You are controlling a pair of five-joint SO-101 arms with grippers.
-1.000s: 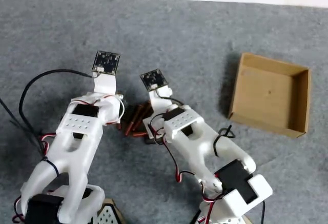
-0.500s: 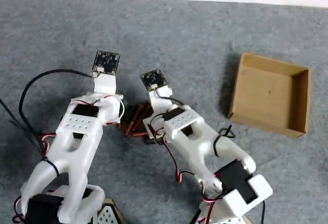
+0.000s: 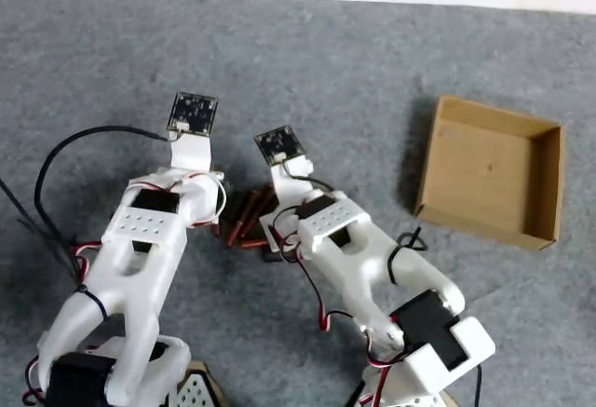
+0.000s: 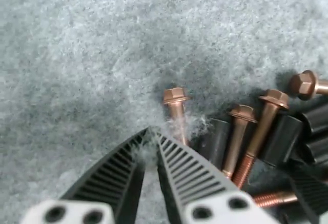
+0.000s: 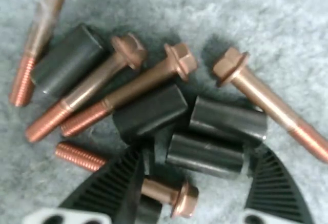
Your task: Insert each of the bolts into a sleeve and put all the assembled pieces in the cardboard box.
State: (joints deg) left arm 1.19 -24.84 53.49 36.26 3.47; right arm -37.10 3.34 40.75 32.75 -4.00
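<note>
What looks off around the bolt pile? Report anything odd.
Nothing looks damaged. Bolts and sleeves lie in a jumbled heap, some overlapping. Beside the left hand, mat fibres stand up in a loose tuft against one bolt, as if scuffed.

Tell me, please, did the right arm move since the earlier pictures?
No. In the high view the right arm keeps the same place relative to the cardboard box and the bolts beside it.
</note>
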